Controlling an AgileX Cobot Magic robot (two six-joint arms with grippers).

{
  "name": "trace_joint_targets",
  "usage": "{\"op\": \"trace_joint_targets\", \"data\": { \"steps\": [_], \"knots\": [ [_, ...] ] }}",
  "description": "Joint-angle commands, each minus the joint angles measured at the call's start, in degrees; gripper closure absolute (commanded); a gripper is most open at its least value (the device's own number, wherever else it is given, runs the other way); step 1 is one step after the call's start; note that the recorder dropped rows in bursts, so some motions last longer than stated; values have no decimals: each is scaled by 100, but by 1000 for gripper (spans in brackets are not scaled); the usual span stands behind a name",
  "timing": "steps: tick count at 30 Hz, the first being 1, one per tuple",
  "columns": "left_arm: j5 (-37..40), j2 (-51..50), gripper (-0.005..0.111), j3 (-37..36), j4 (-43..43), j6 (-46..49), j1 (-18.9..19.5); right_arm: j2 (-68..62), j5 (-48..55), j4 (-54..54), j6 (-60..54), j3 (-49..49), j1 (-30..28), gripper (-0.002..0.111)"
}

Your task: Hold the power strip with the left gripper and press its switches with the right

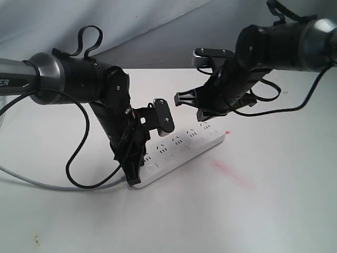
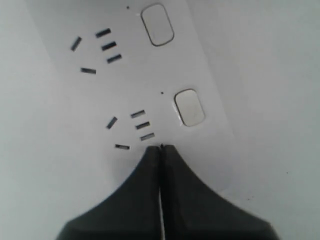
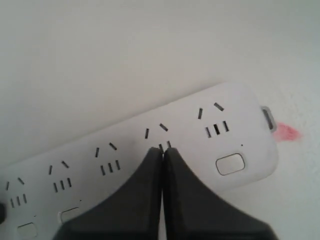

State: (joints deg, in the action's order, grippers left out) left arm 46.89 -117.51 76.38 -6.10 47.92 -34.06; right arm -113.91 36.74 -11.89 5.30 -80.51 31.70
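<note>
Two black jointed arms, the left arm [image 1: 79, 79] and the right arm [image 1: 274, 42], bend over a white bench [image 1: 274, 211] on which a long white power strip [image 1: 184, 147] lies flat and slantwise, its cord end toward the camera. The left gripper [image 1: 131, 171] comes down on that near end, its fingers [image 2: 140, 190] pressed together with their tips at the strip's face, just beside a set of socket slots. The right gripper [image 1: 206, 113] hangs over the far half, its fingers [image 3: 135, 195] likewise drawn together above the slots of the second socket set from the end. A grey cord [image 1: 52, 185] trails off the near end and out of the exterior view. The strip looks light, stiff and smooth-skinned, likely to skate or pivot on the bare bench under a push, so pinning the flat face near the cord end, clear of any switch [image 2: 189, 107], seems the safest hold. The end switch [image 3: 230, 164] sits one socket set beyond the right fingertips. A pink smear [image 1: 231, 174] marks the bench beyond the strip. Whether the left gripper actually touches the plastic cannot be told. The left gripper hides the strip's near corner, all five switches show in the exterior view, but none reveals whether it is on or off.
</note>
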Motion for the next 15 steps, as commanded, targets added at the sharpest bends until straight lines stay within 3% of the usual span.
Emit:
{"op": "trace_joint_targets", "data": {
  "steps": [1, 8, 12, 15],
  "knots": [
    [242, -172, 107, -96, 48, -84, -20, 566, -1147, -142, 105, 1054, -88, 108],
    [139, -172, 107, -96, -127, -114, -20, 2467, -3584, -978, 129, 3726, -311, 108],
    [4, -172, 107, -96, -244, -243, -20, 3442, -4171, -914, -36, 4867, -311, 108],
    [-64, -69, 107, -96, -244, -680, -20, 3933, -4090, -847, -82, 5080, -311, 108]
  ]
}}
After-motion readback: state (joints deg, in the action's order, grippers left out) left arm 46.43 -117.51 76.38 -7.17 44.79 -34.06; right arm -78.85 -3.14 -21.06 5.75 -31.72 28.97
